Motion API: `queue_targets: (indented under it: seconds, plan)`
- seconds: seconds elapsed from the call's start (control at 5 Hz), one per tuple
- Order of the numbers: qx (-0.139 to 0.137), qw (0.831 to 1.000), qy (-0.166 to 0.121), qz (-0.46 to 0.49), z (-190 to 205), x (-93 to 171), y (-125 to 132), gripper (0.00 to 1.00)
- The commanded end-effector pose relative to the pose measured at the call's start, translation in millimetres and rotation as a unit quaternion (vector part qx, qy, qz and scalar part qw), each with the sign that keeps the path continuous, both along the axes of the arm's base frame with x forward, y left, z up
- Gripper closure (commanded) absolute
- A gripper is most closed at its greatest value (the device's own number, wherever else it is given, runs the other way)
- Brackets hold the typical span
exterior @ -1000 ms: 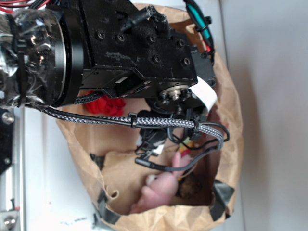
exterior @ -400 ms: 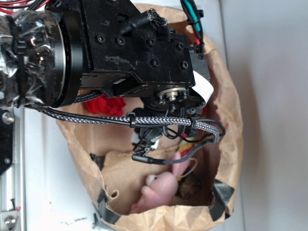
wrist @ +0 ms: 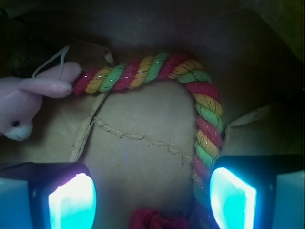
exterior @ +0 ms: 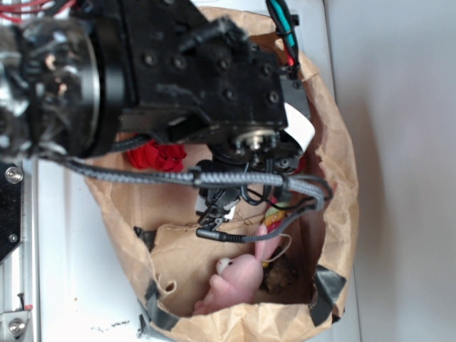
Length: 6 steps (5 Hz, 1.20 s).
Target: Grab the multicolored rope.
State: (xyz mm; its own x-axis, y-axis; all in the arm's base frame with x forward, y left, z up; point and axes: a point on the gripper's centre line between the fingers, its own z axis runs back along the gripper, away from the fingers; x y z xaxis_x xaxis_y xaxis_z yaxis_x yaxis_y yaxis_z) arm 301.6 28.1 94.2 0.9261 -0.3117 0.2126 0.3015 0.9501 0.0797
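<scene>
White tabletop (exterior: pixel 399 142) surrounds a brown paper bag (exterior: pixel 342 171) lying open, its rim patched with dark tape near the lower corners. From the exterior view the black arm (exterior: pixel 192 78) fills most of the upper left and reaches down into the bag's mouth, with a braided cable (exterior: pixel 235 179) looping across in front of it. Inside the bag, a red ruffled ball (exterior: pixel 158 155) sits by the upper left wall, partly hidden by the arm, and a pink rabbit (exterior: pixel 239 274) lies near the bottom edge.

Seen from the wrist, the gripper (wrist: pixel 152 195) hangs over the bag's creased paper floor with its jaws spread wide and nothing between them; the two fingers (wrist: pixel 71 200) glow pale cyan at the lower left and lower right. The rope (wrist: pixel 200 102) lies on the floor in a bent arc of red, yellow and green twists. It runs from beside the rabbit's (wrist: pixel 28 98) ear on the left, across the top, then turns down the right side. Its lower stretch passes just beside the inner edge of the right finger, whether touching I cannot tell. The rabbit's head sits at the left edge, a white loop of string above it. A bit of red fabric (wrist: pixel 155 219) shows at the bottom between the fingers.
</scene>
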Motion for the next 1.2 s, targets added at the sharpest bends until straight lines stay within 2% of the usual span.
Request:
queue_targets:
  seconds: [0.0, 0.2, 0.4, 0.8, 1.0]
  plan:
    - [0.006, 0.999, -0.037, -0.003, 24.6, 9.8, -3.4, 0.00]
    - [0.006, 0.999, -0.037, -0.003, 24.6, 9.8, -3.4, 0.00]
    - [-0.009, 0.999, -0.045, -0.008, 23.2, 21.1, 10.9, 0.00]
    - [-0.013, 0.997, -0.072, 0.013, 22.4, 30.4, 39.2, 0.00]
    - [-0.019, 0.996, -0.080, 0.020, 22.4, 20.4, 46.5, 0.00]
